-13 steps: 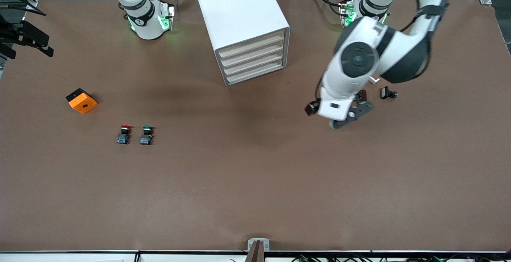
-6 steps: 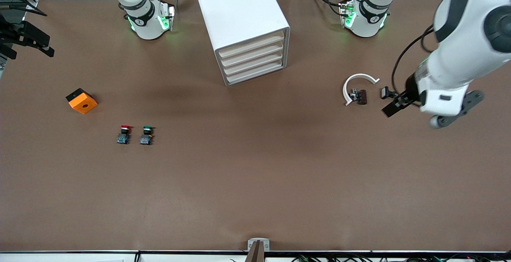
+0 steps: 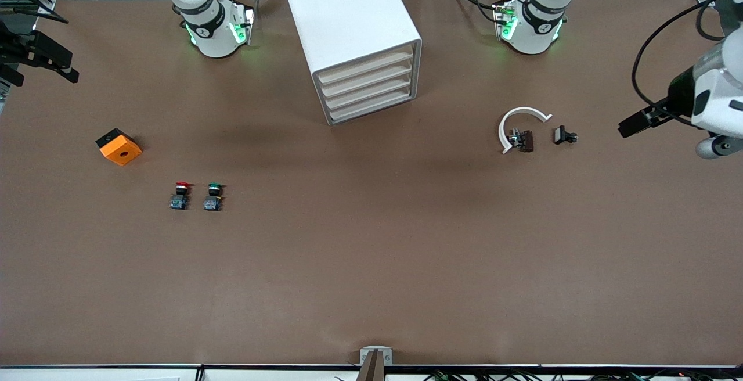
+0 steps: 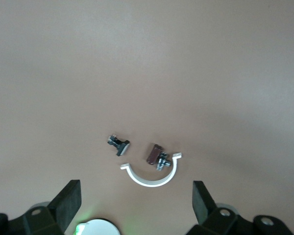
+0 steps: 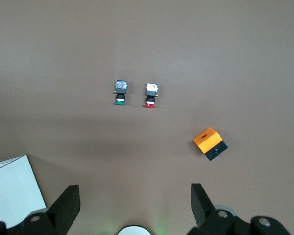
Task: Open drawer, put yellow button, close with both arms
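The brown table (image 3: 371, 265) is mostly bare. The left arm (image 3: 717, 96) is pulled out to about three o'clock at the table's edge. Of the right arm (image 3: 203, 15) I can see only the base, at eleven o'clock, and the claw, at ten o'clock. The white cabinet (image 3: 348, 15) stands at twelve o'clock, turned so its fronts face roughly five o'clock. All four trays are flush, including the top drawer (image 3: 365, 67).

The left claw (image 4: 135, 192) hangs high over the table with its fingers spread wide and nothing between them. The right claw (image 5: 133, 193) is just as wide and just as empty, high over its own end of the table.

An orange block (image 3: 119, 147) sits at nine o'clock and a white curved clip (image 3: 519, 115) at two o'clock. The red button (image 3: 181, 194) and green button (image 3: 213, 195) stand side by side at eight o'clock. A brown part (image 3: 526, 140) touches the clip, with a black part (image 3: 562, 135) just beside it.

I can't spot the yellow button anywhere on the table. It may already be shut in the drawer, but nothing here shows that.

If the drawer is yet to be opened, I'd bring one claw in square to that slanted front. It should catch only the uppermost lip and pull straight along the five o'clock line. The other arm could steady the cabinet so the light box doesn't slide. The red and green caps should be left alone.
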You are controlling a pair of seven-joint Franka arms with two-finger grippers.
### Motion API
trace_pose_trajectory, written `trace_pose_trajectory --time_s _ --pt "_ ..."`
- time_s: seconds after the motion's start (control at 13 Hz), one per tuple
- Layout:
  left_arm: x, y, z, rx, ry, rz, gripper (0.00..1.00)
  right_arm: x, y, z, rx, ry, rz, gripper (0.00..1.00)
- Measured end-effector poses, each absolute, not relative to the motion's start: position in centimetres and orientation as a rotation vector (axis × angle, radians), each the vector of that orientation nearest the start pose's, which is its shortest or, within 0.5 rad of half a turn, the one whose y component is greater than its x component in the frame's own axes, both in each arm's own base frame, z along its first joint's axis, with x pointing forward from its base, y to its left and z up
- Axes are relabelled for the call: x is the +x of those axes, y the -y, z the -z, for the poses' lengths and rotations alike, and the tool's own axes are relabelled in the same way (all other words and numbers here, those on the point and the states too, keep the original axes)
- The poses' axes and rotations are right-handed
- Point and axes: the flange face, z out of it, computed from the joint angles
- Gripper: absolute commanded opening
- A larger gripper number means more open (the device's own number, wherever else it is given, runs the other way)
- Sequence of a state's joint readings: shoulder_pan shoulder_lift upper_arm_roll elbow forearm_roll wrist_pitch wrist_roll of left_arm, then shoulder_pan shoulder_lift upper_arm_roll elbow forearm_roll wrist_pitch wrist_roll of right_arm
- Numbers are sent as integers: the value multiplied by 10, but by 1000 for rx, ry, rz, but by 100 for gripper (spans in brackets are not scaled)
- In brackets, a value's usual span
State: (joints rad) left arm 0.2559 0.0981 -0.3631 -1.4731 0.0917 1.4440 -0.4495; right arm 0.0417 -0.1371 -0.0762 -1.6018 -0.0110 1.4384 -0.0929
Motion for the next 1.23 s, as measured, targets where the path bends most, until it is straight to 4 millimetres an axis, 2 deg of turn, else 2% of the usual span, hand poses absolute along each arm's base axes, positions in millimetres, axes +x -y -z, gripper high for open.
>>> trace_pose_trajectory --time_s 0.54,0.85,1.23 --pt "548 34 -641 -3063 417 -121 100 499 19 -660 -3139 99 -46 100" --pt "537 37 -637 -3091 167 -166 100 495 23 -664 -3139 91 -23 100" --pt "511 39 -637 -3117 140 -118 100 492 36 -668 -3139 48 -9 100"
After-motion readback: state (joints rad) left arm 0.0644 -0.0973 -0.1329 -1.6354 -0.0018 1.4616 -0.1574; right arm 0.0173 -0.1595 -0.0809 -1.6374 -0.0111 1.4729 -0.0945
